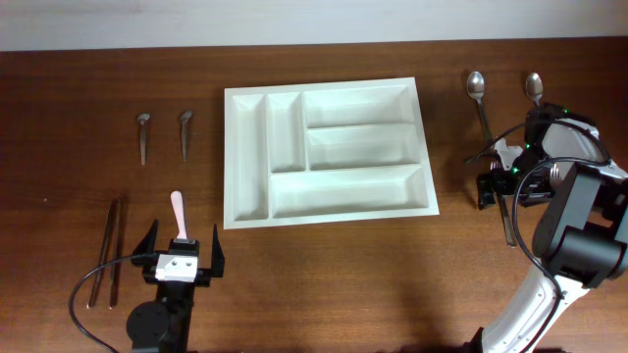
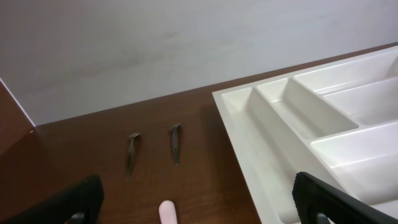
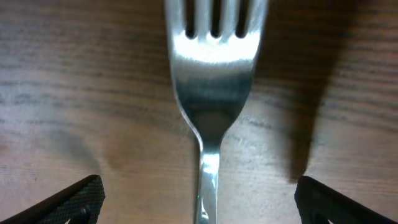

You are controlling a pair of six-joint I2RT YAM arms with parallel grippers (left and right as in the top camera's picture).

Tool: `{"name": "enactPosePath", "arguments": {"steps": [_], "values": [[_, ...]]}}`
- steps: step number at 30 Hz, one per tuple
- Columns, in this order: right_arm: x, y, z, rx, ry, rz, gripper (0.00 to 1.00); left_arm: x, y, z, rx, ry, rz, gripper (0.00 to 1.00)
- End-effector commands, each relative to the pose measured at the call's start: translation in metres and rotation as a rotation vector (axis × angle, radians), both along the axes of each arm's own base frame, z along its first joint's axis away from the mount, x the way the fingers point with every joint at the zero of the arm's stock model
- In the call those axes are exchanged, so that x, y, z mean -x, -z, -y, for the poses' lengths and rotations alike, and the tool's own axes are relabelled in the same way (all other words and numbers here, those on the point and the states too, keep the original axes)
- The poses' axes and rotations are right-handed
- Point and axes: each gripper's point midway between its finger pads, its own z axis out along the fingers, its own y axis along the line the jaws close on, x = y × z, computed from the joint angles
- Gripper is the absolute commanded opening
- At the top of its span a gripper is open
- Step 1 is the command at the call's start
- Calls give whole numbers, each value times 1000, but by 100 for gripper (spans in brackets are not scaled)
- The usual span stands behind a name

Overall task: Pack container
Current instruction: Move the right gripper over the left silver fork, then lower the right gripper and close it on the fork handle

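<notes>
The white cutlery tray (image 1: 232, 157) lies mid-table, its five compartments empty; its left end shows in the left wrist view (image 2: 242, 134). My left gripper (image 1: 182, 257) is open at the front left, just in front of a pink-handled utensil (image 1: 178, 208) whose tip lies between the fingers (image 2: 166, 211). My right gripper (image 1: 505, 181) is open and low over a steel fork (image 3: 214, 74), with one finger on each side of the handle. The fork's handle end (image 1: 509, 230) sticks out towards the front.
Two small dark spoons (image 1: 143, 135) (image 1: 184, 132) lie left of the tray. Two thin dark sticks (image 1: 110, 250) lie at the front left. Two steel spoons (image 1: 478, 98) (image 1: 535, 90) lie beyond the right gripper.
</notes>
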Motion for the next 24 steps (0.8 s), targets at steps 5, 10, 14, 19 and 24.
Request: {"name": "enactPosePath", "arguments": {"steps": [5,10,14,19,24], "values": [[-9,8,5,22,15,30,99,0,2,-2,2,-11,0,99],[-11,10,6,26,15,42,99,0,2,-2,2,-10,0,99],[-11,17,6,31,15,54,99,0,2,-2,2,-10,0,99],[0,27,2,21,15,27,99,0,2,-2,2,-10,0,99],[16,42,-4,10,15,-4,99,0,2,-2,2,-10,0,99]]}}
